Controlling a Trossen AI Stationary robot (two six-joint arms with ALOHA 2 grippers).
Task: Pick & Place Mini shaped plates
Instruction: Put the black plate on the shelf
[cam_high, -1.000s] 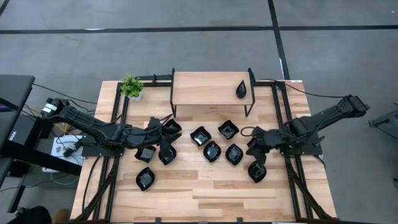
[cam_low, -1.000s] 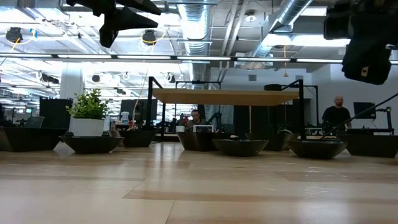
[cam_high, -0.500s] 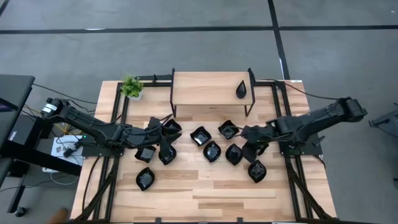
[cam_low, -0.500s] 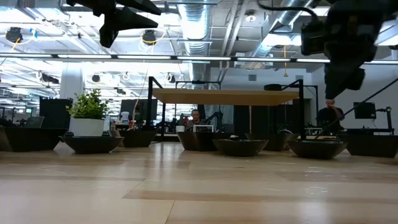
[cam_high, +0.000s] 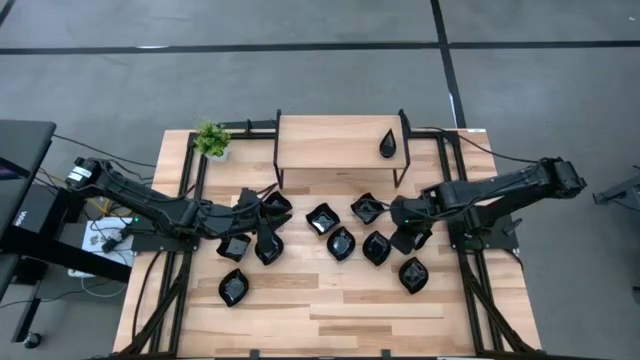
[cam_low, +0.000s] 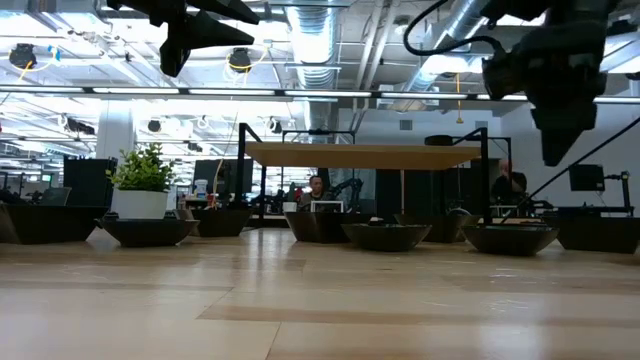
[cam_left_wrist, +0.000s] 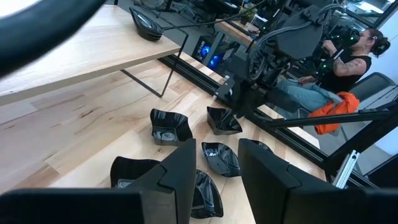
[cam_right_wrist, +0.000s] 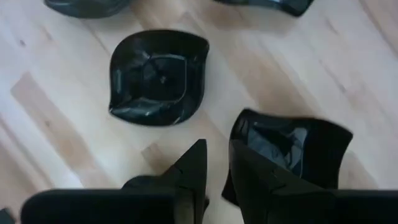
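Glossy black mini shaped plates (cam_high: 341, 243) lie scattered across the middle of the pale wooden surface (cam_high: 330, 310), some wavy-edged squares, others teardrops or leaves, while a single black teardrop plate (cam_high: 388, 144) rests on the raised wooden shelf (cam_high: 335, 140) at the back. The right gripper (cam_high: 408, 225) hangs above the right side of the cluster, its jaws parted by a narrow gap and holding nothing; its wrist camera shows a wavy-edged square plate (cam_right_wrist: 158, 76) just ahead of the fingers and another dish (cam_right_wrist: 292, 146) close beside them. The left gripper (cam_high: 268, 222) waits over the plates on the left, its jaws ajar and empty. A small green potted plant (cam_high: 211, 139) stands at the back left corner. People sit at workstations in the room beyond. The step in hand appears to be an approach to the next pick; the move ahead likely calls for lowering the right jaws astride one plate's rim, then closing and lifting.
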